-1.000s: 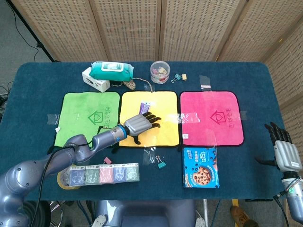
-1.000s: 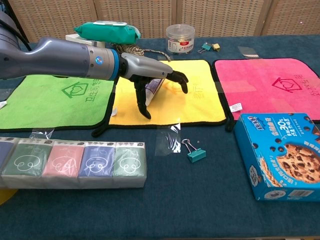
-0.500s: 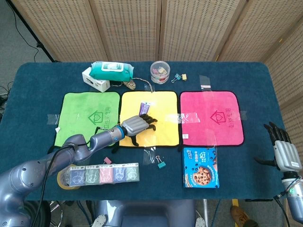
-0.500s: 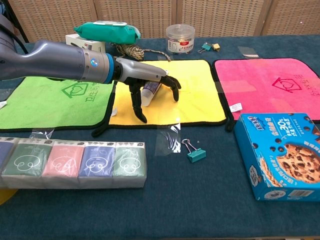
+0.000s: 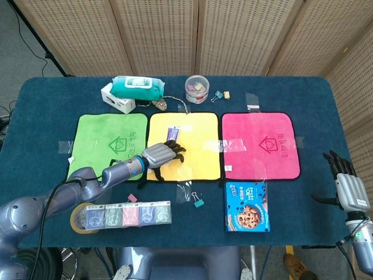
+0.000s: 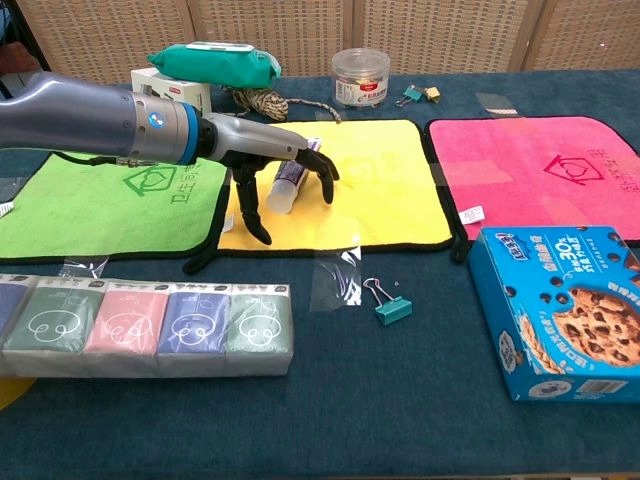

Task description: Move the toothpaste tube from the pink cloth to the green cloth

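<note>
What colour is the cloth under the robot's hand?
Yellow cloth; the left hand is over it. The chest view shows it best.

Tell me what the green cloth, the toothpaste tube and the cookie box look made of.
Green cloth: soft matte fabric, likely microfibre, with a stitched black edge. Toothpaste tube: smooth, slightly glossy plastic by its sheen, partly hidden under the left hand. Cookie box: printed cardboard, with folded edges and a light gloss.
</note>
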